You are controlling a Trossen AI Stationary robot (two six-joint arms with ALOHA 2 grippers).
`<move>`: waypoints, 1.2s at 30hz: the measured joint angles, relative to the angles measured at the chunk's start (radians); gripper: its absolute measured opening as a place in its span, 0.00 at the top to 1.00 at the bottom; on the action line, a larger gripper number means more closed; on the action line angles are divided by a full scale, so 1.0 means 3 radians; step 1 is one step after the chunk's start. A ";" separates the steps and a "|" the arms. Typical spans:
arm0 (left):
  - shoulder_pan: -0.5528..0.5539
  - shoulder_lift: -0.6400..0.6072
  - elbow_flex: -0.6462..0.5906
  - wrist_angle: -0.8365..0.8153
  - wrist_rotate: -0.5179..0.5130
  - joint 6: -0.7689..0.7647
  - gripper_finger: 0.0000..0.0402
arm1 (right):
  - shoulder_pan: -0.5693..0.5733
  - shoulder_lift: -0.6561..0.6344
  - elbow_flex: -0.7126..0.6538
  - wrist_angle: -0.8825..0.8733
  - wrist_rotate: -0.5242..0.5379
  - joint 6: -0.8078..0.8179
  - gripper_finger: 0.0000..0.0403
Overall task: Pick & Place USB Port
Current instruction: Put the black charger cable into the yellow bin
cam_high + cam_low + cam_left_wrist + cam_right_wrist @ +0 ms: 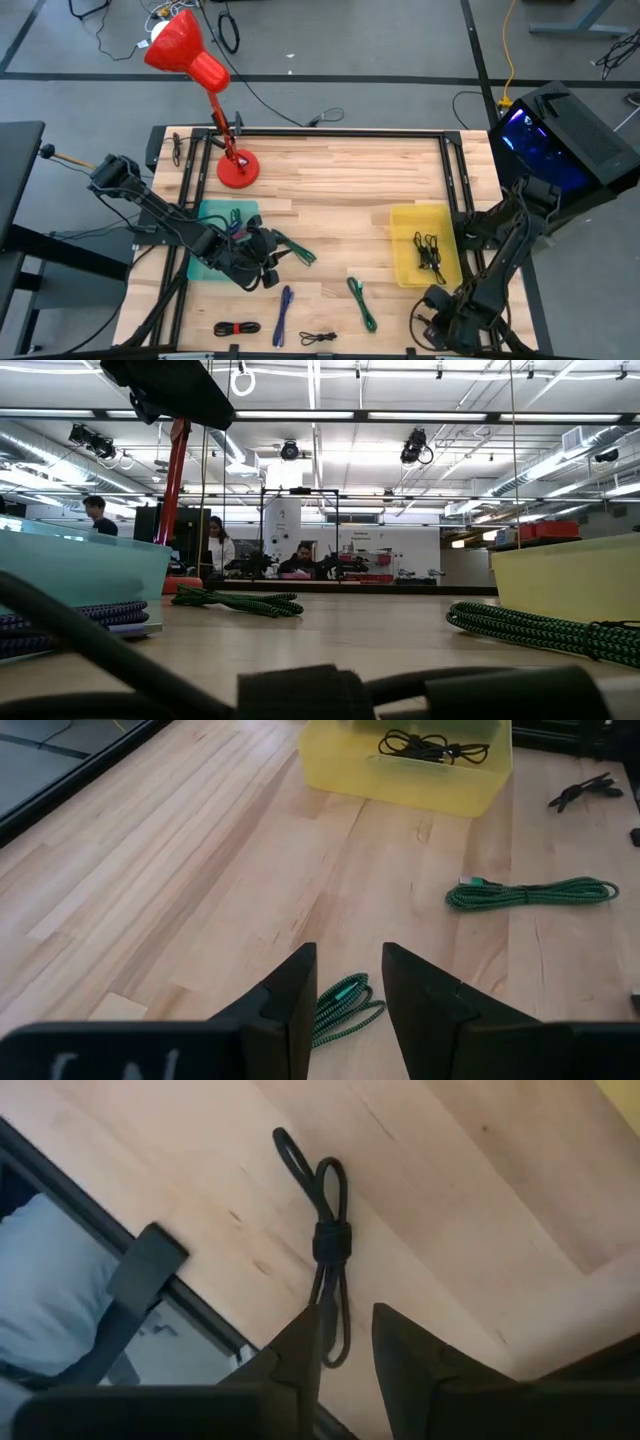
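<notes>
Several tied cable bundles lie flat on the wooden table. My left gripper (266, 268) is open beside the teal tray (214, 212). It hovers over one end of a green cable bundle (344, 1004), which shows between its fingers and lies on the wood (296, 250). My right gripper (433, 322) is open at the table's near right corner, pointing down. Its fingers stand on either side of the near loop of a black cable bundle (331, 1240) lying by the table's edge. A yellow bin (400, 216) holds black cables (431, 252).
A second green bundle (362, 303), a purple one (284, 312), a red-and-black one (236, 328) and a small black one (318, 338) lie along the near edge. A red desk lamp (237, 170) stands at the far left. Bare wood lies mid-table. People show in the room behind.
</notes>
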 joint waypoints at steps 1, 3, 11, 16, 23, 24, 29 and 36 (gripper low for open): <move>-0.0010 0.0000 0.0000 0.0000 0.0008 0.0000 0.70 | 0.0000 0.0022 0.0000 0.0009 0.0019 0.0019 0.77; -0.0028 0.0000 0.0000 0.0000 0.0012 -0.0001 0.70 | 0.0000 0.0067 0.0000 0.0047 0.0023 0.0033 0.77; -0.0113 0.0000 0.0001 0.0002 0.0013 -0.0006 0.70 | -0.0005 0.0305 0.0000 0.0121 0.0050 -0.0005 0.73; -0.0124 0.0000 0.0000 0.0000 0.0009 -0.0079 0.70 | -0.0006 0.0347 0.0000 0.0150 0.0041 -0.0004 0.66; -0.0124 0.0001 0.0001 0.0002 0.0006 -0.0088 0.70 | -0.0006 0.0347 -0.0001 0.0287 0.0087 -0.0005 0.58; -0.0124 0.0001 0.0001 0.0002 0.0006 -0.0088 0.70 | -0.0006 0.0347 -0.0001 0.0283 0.0087 -0.0006 0.58; -0.0124 0.0001 0.0001 0.0002 0.0004 -0.0088 0.70 | -0.0006 0.0347 -0.0001 0.0283 0.0137 -0.0029 0.57; -0.0124 0.0001 0.0001 0.0002 0.0004 -0.0088 0.70 | -0.0006 0.0465 -0.0105 0.0513 0.0105 -0.0058 0.59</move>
